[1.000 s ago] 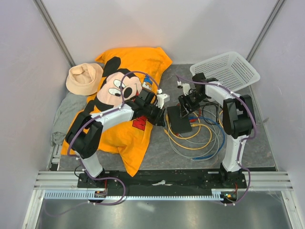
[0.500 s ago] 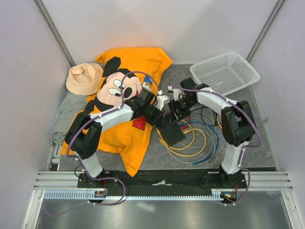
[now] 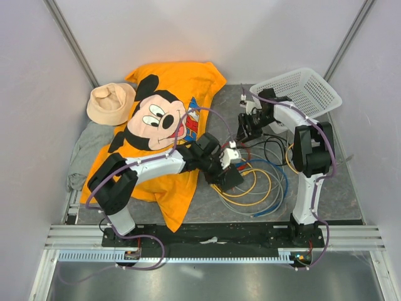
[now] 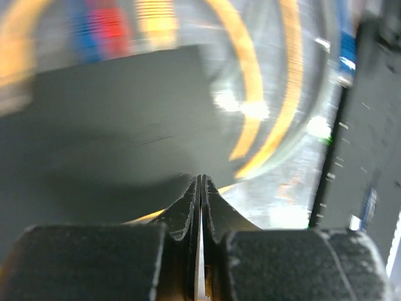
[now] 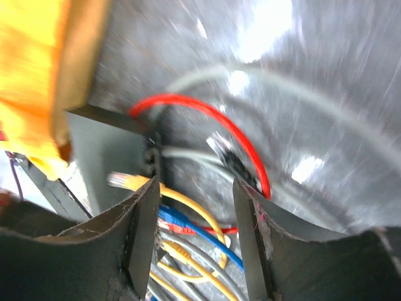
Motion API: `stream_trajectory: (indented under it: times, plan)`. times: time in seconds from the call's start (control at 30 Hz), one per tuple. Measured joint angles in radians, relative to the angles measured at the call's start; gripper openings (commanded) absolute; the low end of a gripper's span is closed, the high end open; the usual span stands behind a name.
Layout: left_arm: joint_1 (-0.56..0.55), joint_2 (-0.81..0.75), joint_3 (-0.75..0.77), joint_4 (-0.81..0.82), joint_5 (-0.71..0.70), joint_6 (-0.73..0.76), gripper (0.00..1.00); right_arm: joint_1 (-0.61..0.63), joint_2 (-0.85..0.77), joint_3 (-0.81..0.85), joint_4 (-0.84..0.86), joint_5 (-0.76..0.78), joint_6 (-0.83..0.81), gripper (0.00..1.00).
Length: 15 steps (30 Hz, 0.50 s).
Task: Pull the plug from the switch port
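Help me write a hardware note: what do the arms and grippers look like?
The left arm and the right arm both have white links, bulky black joints and a thin purple cable looped alongside. The left gripper and the right gripper have dark, rough-textured fingers.

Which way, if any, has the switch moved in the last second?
Yes. The switch has slid toward the bottom of the top view, away from the white mesh basket, which stayed put.

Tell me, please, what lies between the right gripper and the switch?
Cable loops, including a red cable and a grey cable, separate the right gripper from the switch; the right wrist view shows them.
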Motion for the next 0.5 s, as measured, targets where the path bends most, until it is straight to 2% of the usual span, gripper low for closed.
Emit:
stream_trajectory:
  times: [0.2,0.37,0.5]
  plan:
    - [-0.083,0.002,-0.005,0.048,0.040,0.066,0.04,0.005,0.035,0.159,0.015,-0.121,-0.019,0.41]
    - [-0.137,0.042,0.018,0.086,0.034,0.069,0.04,0.049,0.130,0.241,0.066,-0.206,-0.005,0.35]
    - [-0.180,0.051,-0.005,0.107,-0.042,0.073,0.04,0.093,0.222,0.240,0.076,-0.275,0.028,0.33]
